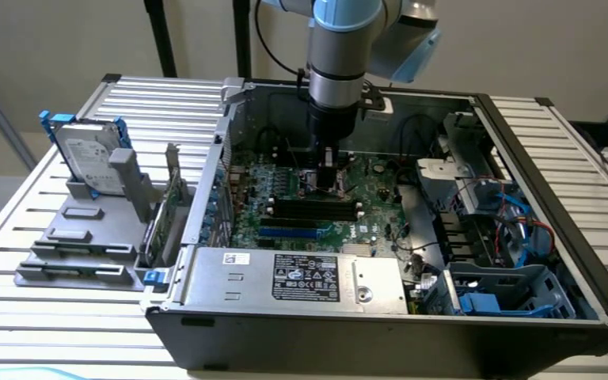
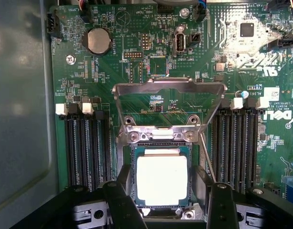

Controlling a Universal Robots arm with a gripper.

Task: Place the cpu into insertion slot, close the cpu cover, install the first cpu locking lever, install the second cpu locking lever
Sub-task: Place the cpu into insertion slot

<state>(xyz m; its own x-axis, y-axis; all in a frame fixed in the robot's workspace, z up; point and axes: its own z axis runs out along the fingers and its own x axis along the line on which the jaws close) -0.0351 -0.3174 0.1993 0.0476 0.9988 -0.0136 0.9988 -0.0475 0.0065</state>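
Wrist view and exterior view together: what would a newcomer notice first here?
In the wrist view, the pale cpu lies in the insertion slot, with the cpu cover hinged up open. In the exterior view, the arm reaches down into the open computer case on the slatted table, its open gripper low over the motherboard. A hard drive stands in a rack at the exterior view's left.

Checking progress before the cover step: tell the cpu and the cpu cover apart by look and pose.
The cpu is a solid pale square; the cpu cover is a silvery frame with a cut-out centre. The cpu lies flat in the insertion slot; the cpu cover stands swung up and open, hinged at the slot's edge. Both are squarish and metallic-looking.
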